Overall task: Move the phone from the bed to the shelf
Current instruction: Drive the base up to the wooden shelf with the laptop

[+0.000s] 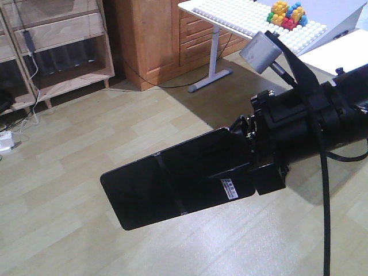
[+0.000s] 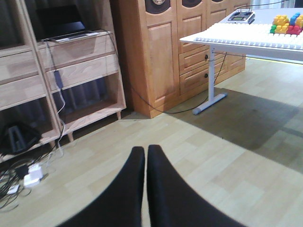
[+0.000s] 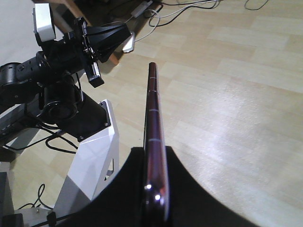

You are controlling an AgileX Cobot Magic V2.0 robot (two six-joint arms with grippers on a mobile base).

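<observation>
Right end effector (image 3: 152, 165) clamps the phone (image 1: 161, 187) by one end above the floor (image 1: 86, 126). Left end effector (image 2: 146, 158) is closed, empty.

Black glossy phone (image 1: 172, 184) midair in right claw (image 3: 154, 182); pale-wood shelf (image 2: 80, 71) well apart.

You have one phone (image 1: 172, 184) in view and two grippers, the left gripper (image 2: 145, 153) and the right gripper (image 3: 154, 158). Count also one shelf (image 2: 80, 71), one laptop (image 2: 66, 28), one wooden cabinet (image 2: 161, 56) and one white table (image 2: 246, 40) with one pile of toy blocks (image 2: 286, 23) on it.
</observation>
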